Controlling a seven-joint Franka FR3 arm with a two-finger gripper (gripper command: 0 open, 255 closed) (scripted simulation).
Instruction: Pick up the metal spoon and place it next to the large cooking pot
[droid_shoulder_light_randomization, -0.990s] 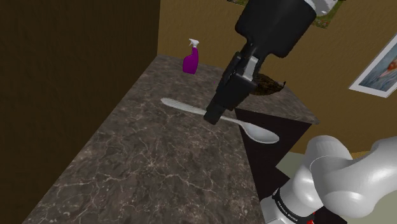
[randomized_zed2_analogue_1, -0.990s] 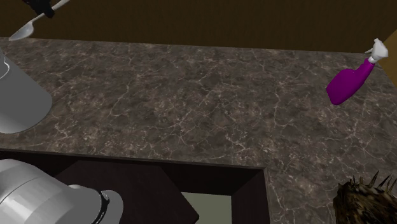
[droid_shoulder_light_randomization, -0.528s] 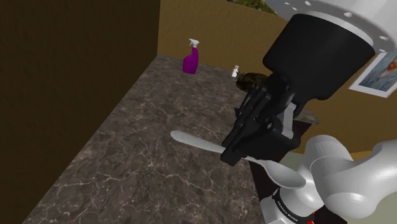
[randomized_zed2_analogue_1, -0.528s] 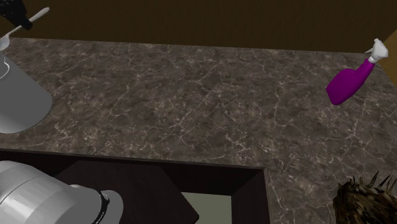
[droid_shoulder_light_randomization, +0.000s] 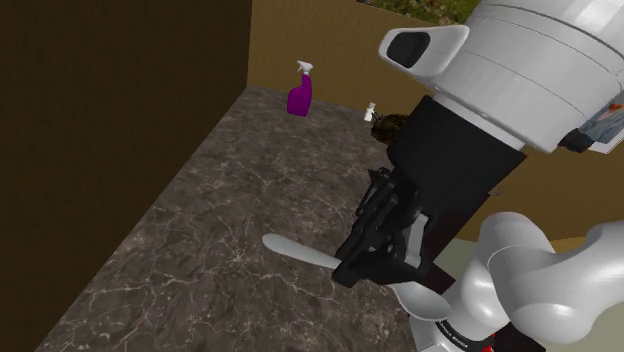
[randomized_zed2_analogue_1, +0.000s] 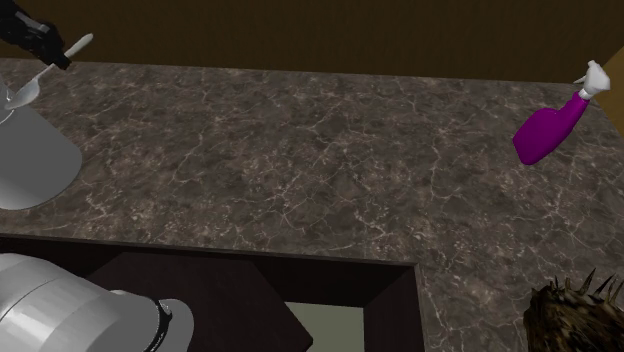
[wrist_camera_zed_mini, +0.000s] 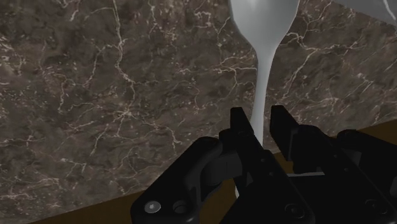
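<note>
The all-black two-finger gripper pinches the slim handle of a pale grey, smooth-finished spoon at about mid-length, the jaws closed against it from both sides so the bowl projects ahead and the piece stays balanced. In the shoulder view the spoon appears at lower centre, seemingly carried clear of the dark, white-veined stone table rather than resting on it. At the upper left of the second exterior view, the spoon's bowl hangs just beside the top of a large plain grey pot, which suggests the carry is nearly done and only the lowering beside the pot remains. A purple spray bottle with a white trigger stands well apart at the table's far end.
</note>
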